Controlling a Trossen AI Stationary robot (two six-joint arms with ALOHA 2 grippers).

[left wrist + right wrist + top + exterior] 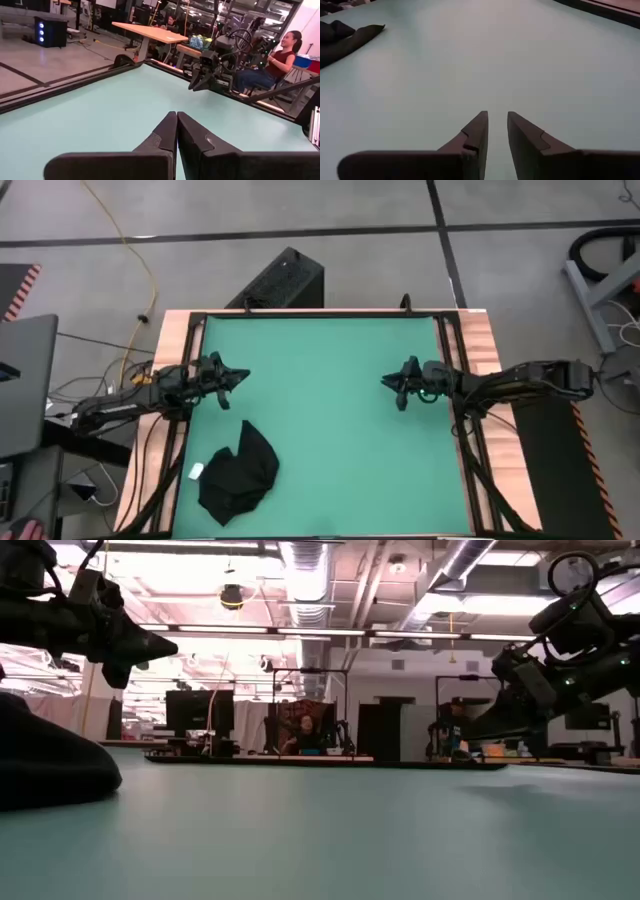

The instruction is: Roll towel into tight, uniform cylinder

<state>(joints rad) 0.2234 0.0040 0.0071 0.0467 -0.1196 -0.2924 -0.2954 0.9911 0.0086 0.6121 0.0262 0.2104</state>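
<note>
1. The left gripper hovers over the left side of the green mat, its fingers pressed together and holding nothing.
2. The right gripper hovers over the mat's right side, fingers a narrow gap apart, empty.
3. The crumpled black soft cloth towel lies untouched on the mat near its left front corner, white tag at its left edge.
4. The left gripper is clearly nearer, so it likely reaches first; the towel sits nearward and slightly right of it, its long axis running roughly near-to-far.
</note>
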